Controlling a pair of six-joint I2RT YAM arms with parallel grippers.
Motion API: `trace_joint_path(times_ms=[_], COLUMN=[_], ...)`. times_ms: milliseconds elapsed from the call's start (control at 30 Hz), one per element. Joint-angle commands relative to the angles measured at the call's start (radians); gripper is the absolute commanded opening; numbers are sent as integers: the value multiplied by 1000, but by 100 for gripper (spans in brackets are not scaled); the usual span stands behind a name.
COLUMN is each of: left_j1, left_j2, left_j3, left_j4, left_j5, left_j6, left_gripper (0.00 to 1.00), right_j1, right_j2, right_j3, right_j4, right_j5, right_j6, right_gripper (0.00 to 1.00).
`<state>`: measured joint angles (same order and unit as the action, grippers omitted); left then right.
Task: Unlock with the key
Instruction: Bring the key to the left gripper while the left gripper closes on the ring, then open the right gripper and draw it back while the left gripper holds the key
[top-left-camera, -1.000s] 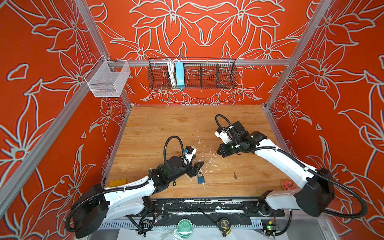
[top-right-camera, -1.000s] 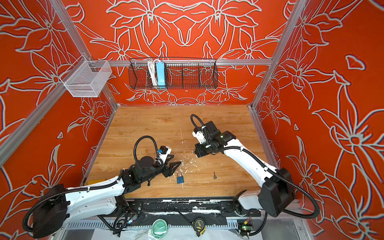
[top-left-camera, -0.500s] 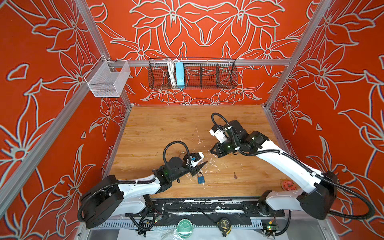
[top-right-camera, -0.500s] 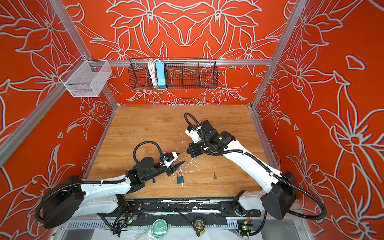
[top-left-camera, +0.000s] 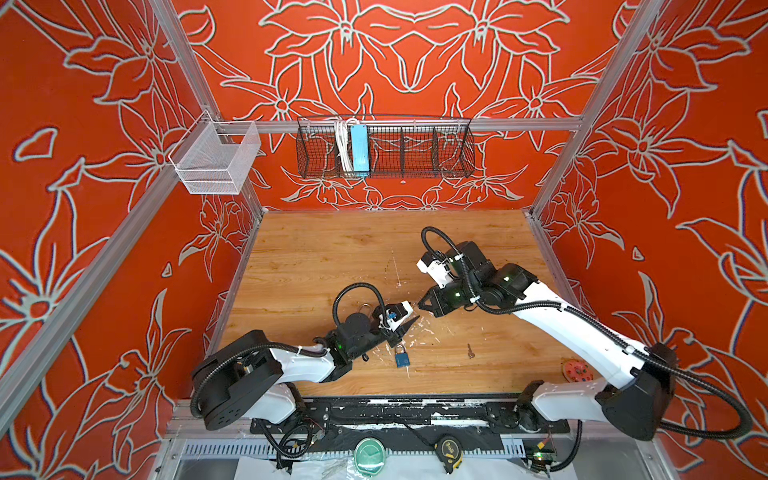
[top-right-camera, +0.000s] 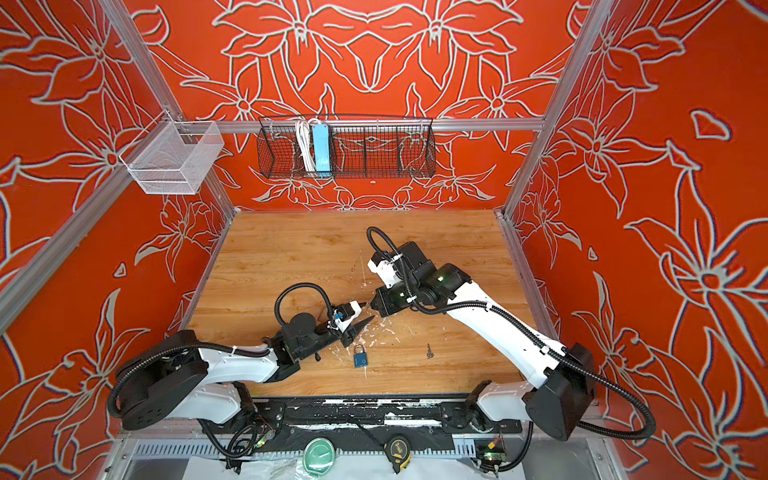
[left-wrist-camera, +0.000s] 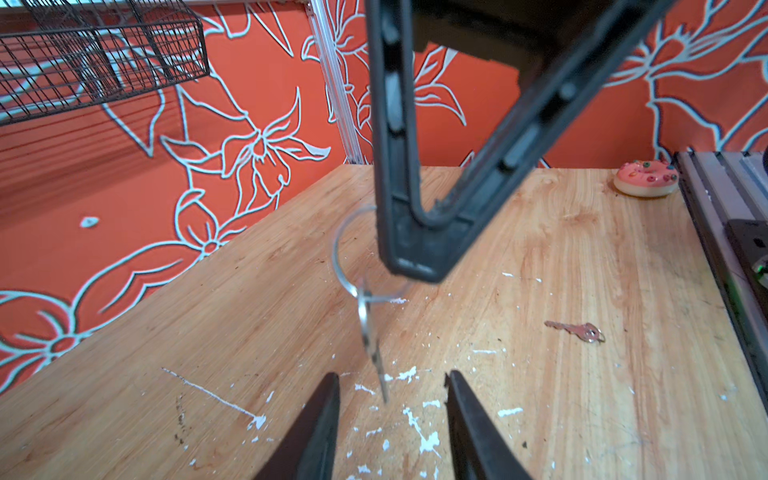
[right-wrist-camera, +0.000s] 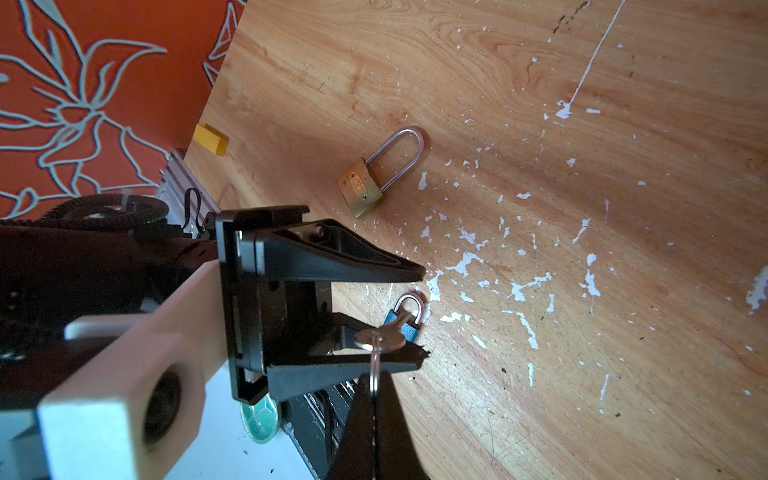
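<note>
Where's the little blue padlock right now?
In both top views the blue padlock lies front-centre on the table, beside the left claw, a loose key to its right.

Orange walls (top-left-camera: 95, 174) on three sides, patterned with pale outlined flowers and framed by aluminium rails (top-left-camera: 519, 124). On the back rail, a black wire basket (top-left-camera: 440, 153) split into compartments, a blue power strip (top-left-camera: 359, 147) upright in one of them beside a bundled white cable (top-left-camera: 341, 145). At the left corner, a white mesh basket (top-left-camera: 216, 166). Below, a wooden table (top-left-camera: 324, 257), scuffed and flecked with white paint (right-wrist-camera: 469, 262) around its middle. A pink frosted doughnut (left-wrist-camera: 646, 178) (coloured sprinkles on top) near the front right corner, a small yellow block (right-wrist-camera: 211, 139) at the table's edge by a wall. In front of the table, a tape measure (top-left-camera: 449, 451) and a round green disc (top-left-camera: 369, 455).
</note>
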<state>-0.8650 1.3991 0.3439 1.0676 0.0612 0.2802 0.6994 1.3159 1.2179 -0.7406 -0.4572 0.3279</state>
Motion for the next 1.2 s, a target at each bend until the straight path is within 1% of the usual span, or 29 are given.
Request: trace_joint_path(times_ms=[0,133,367,700,833,900,1033,1167], left_j1=[-5,-5,-5,-5,-5,-5,-5,-5], left_j2=[14,24,23,-10,-22,-31,-65,-112], left_j3=[30,43,43,39,37,37,39,70], left_j4=[76,68,48,-2,-8,-11,-47,-182], left_j5=[-5,14,13,10,-2,-15,-29,-38], left_j6=[-4,2,14,40,48,51,76,124], left_gripper=[42,39,32,12,5,0,0,0], right_j1=[11,12,12,12,12,12,12,12], right_j2=[-17,-15,-22,-36,-41,-40,-46,-44], right_j3=[20,22,25,25,25,22,17,15], right_j4=[13,15,6,-2,-6,-6,-6,-6], right_j5=[-15,-16,-5,10,12,12,14,3], right_j6=[14,13,10,10,8,10,11,10], right_gripper=[0,0,0,0,0,0,0,0])
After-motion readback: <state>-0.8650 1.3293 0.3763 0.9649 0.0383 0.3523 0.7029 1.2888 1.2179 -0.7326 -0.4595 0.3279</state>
